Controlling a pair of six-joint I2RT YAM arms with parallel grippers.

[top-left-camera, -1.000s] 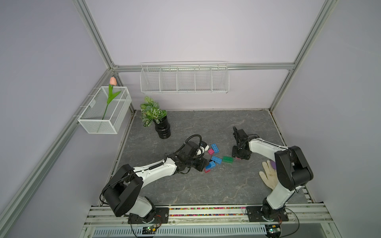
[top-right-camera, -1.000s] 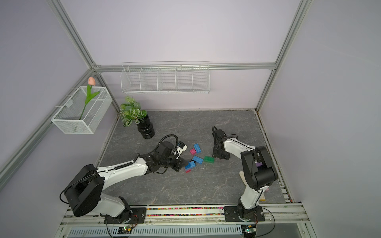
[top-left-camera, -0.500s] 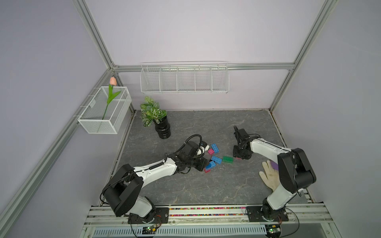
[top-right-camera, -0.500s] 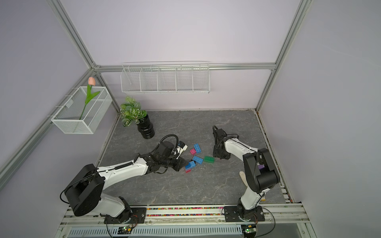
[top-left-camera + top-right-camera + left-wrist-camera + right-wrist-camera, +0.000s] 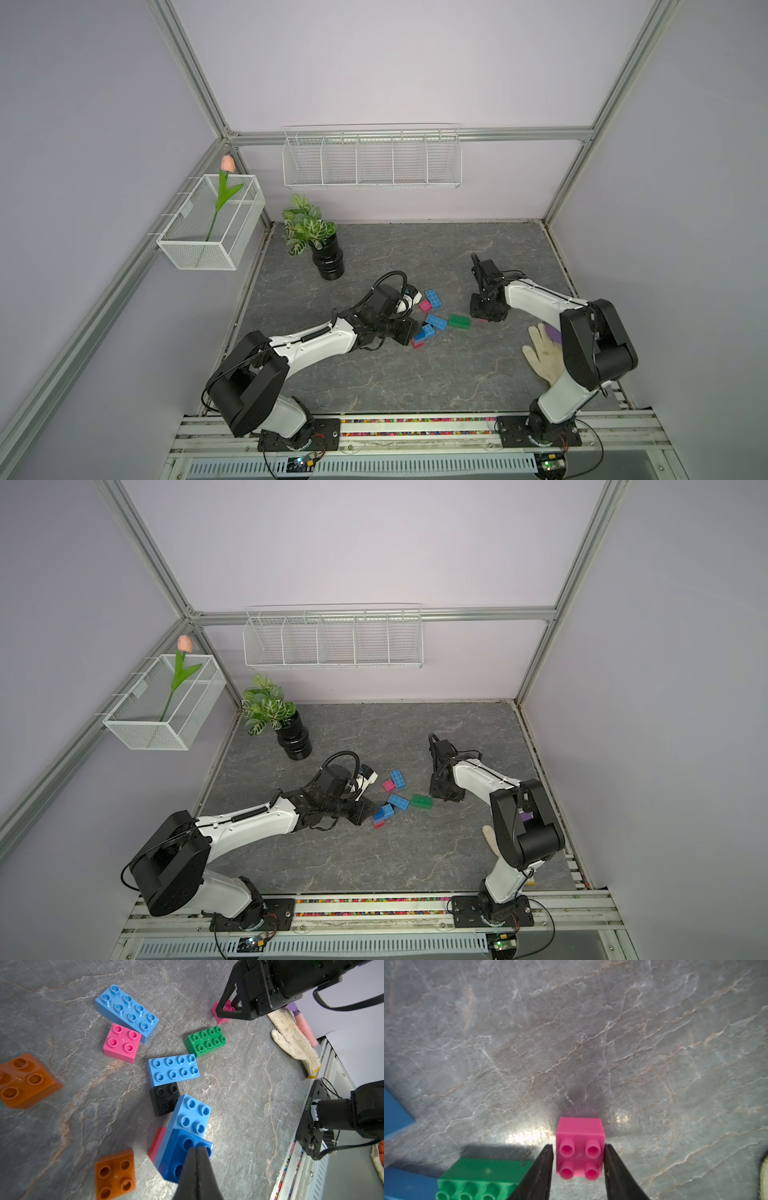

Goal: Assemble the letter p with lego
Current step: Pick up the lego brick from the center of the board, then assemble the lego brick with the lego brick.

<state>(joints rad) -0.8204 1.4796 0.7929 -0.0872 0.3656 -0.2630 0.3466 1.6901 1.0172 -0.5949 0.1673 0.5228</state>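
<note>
Lego: studded bricks lie loose on the table, clustered around the green brick; no letter shape reads yet.
Left end effector: left of the green brick, jaws pressed together and gripping nothing, tip at the dark blue brick.
Blue stack: that dark blue brick seems to sit on a light blue brick, with a red brick beneath, all left of the green brick.
Blue oblong: just left of the green brick, close to touching it.
Right end effector: just right of the green brick, jaws narrowly apart and flanking the pink brick. One finger looks in contact and a sliver of gap shows at the other, so there is no firm hold yet.
Glove: well to the right of the green brick.
Handling: probably light, rigid and smooth-walled; it could slip or twist under an off-centre pinch.
Hold: flat opposite side walls, below the studs, squarely centred.
</note>
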